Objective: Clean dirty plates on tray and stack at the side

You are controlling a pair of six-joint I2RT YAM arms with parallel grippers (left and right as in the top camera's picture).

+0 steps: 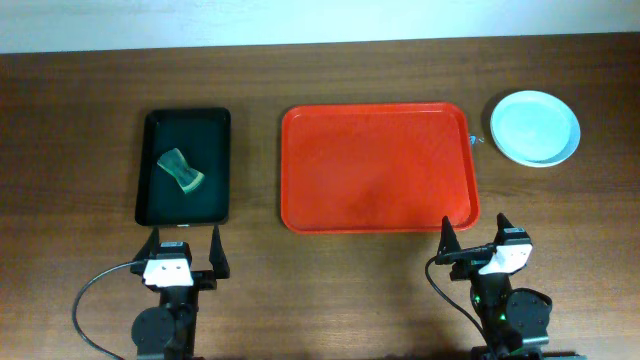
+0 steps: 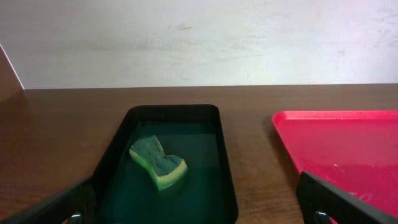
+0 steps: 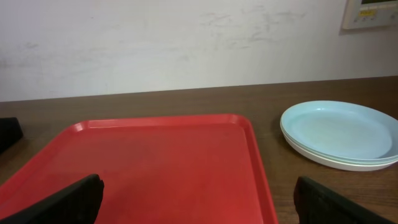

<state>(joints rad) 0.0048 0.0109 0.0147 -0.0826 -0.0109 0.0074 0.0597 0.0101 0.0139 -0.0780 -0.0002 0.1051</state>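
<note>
The red tray (image 1: 378, 168) lies at the table's middle with nothing on it; it also shows in the right wrist view (image 3: 155, 168) and at the right of the left wrist view (image 2: 348, 149). The pale-aqua plates (image 1: 535, 127) sit stacked on the table right of the tray, also in the right wrist view (image 3: 339, 134). My left gripper (image 1: 186, 250) is open and empty near the front edge, facing the black tray (image 2: 199, 208). My right gripper (image 1: 477, 237) is open and empty at the red tray's front right corner (image 3: 196, 202).
A smaller black tray (image 1: 185, 165) stands left of the red tray and holds a green and yellow sponge (image 1: 181, 169), seen also in the left wrist view (image 2: 158, 163). A wall runs behind the table's far edge.
</note>
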